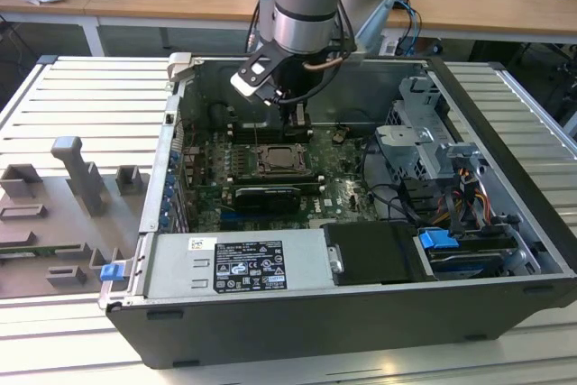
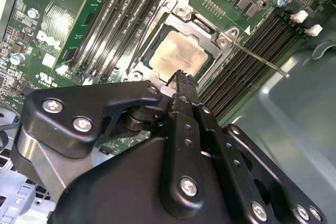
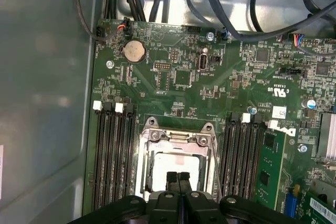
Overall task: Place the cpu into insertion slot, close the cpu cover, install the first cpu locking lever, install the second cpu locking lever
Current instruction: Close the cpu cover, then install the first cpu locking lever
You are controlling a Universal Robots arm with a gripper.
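Note:
The cpu [image 2: 176,56], a pale silver-beige square, lies in the insertion slot [image 1: 275,161] in the middle of the green motherboard [image 3: 178,72]. The grey metal cpu cover [image 2: 207,31] lies flat over it and frames the chip through its window; in the first wrist view the cover [image 3: 178,137] and cpu [image 3: 173,162] sit just past my fingertips. A thin metal locking lever [image 2: 257,59] sticks out from one corner of the socket along the memory slots. My gripper [image 3: 178,178] hangs just above the socket's edge, fingers shut together with nothing between them. In the exterior view the gripper [image 1: 295,123] stands over the socket's far side.
Long black memory slots [image 3: 113,156] flank the socket on both sides. The open computer case [image 1: 469,187] surrounds the board, with a grey power supply box [image 1: 239,263] at the front, a drive cage [image 1: 433,146] on the exterior view's right and loose cables [image 3: 220,3] along the case wall.

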